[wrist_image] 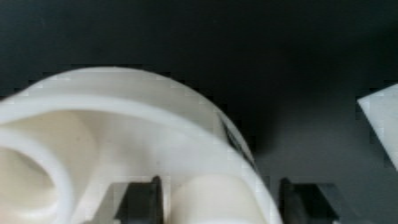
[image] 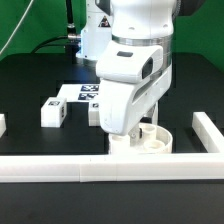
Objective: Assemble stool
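The round white seat disc [image: 140,143] lies just behind the front rail, sockets up. It fills the wrist view as a wide curved rim [wrist_image: 125,120]. My gripper [image: 137,128] stands right over the disc. In the wrist view the gripper [wrist_image: 219,203] has a white rounded leg [wrist_image: 217,195] between its black pads [wrist_image: 135,203], which sit close on both sides. A thin white upright part [image: 152,124] rises from the disc beside the fingers. A loose leg block [image: 52,111] with black-and-white tags lies to the exterior view's left. Another tagged piece [image: 93,111] is half hidden behind the hand.
The marker board [image: 85,93] lies flat behind the leg block. A long white rail [image: 110,168] runs along the front, with rail ends at the right [image: 206,130] and left [image: 2,124]. A white corner [wrist_image: 379,118] shows beside the disc in the wrist view.
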Tool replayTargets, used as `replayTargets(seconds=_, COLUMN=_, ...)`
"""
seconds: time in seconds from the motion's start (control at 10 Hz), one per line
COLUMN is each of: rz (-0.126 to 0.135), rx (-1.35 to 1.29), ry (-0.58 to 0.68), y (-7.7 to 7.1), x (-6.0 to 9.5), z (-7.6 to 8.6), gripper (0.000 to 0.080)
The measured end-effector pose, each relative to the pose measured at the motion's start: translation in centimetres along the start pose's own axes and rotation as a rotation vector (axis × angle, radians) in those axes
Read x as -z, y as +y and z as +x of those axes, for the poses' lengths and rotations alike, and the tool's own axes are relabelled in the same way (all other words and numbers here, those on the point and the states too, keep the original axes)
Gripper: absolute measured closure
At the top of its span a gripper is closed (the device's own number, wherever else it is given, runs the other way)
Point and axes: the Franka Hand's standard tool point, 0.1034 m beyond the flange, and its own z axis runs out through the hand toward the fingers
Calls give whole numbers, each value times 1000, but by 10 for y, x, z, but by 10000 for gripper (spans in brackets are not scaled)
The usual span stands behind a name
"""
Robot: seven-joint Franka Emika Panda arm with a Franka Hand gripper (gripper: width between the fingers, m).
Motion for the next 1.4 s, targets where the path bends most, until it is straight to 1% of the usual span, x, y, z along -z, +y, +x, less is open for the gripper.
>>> replayTargets(seconds=0.2, rz=-1, rx=4, ry=0, y=-1, x=0, z=1, gripper=486)
replayTargets(seconds=0.3, rz=-3, rx=19, ry=5, y=-6, x=-1, z=10, gripper=486)
replayTargets(seconds=0.4, rz=-2, rx=41, ry=9, y=-13, x=-1, z=23, gripper=486)
replayTargets(seconds=0.5, rz=-5, rx=58, ry=12, y=-16, x=-1, z=33, gripper=486)
replayTargets(seconds=0.7, rz=-8, rx=76, ry=14, y=-21, x=-2, z=44, gripper=486)
replayTargets(seconds=0.9, rz=-14, rx=81, ry=19, y=-24, x=-3, z=50, gripper=486)
replayTargets(seconds=1.2, rz=-13, rx=77, ry=19, y=-25, x=-3, z=50, gripper=487)
replayTargets(seconds=1.3, rz=-13, rx=76, ry=19, y=-25, x=-3, z=50, gripper=266)
replayTargets(seconds=1.4, rz=-16, rx=64, ry=19, y=-25, x=2, z=51, gripper=266)
